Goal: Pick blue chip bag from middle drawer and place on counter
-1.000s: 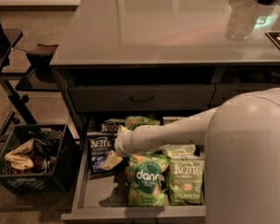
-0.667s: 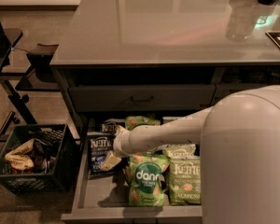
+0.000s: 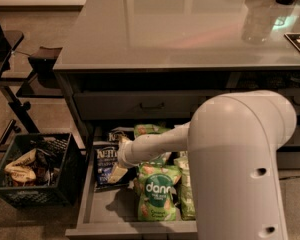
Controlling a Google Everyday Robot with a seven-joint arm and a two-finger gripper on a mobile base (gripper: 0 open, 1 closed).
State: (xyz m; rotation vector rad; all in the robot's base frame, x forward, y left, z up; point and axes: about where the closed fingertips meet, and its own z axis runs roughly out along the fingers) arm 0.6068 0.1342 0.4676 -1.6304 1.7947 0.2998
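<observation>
The middle drawer (image 3: 107,210) stands pulled open below the counter (image 3: 180,29). The blue chip bag (image 3: 105,160), dark navy with white Kettle lettering, lies at the drawer's back left. My gripper (image 3: 122,160) is at the end of the white arm, down in the drawer, right at the bag's right edge and over part of it. It is open and does not hold the bag. A green dang bag (image 3: 157,194) and green Kettle bags (image 3: 186,194) lie to the right, partly under the arm.
Another Kettle bag (image 3: 121,133) stands at the drawer's back. A closed shallower drawer with a dark handle (image 3: 152,105) is above. A black crate (image 3: 32,170) with wrappers sits on the floor at left, beside a dark stand (image 3: 20,109). The arm's white elbow (image 3: 240,159) fills the right.
The arm's big white elbow has shifted left and looms larger in view. The gripper has stayed at the blue bag's right edge; the bag has not visibly moved.
</observation>
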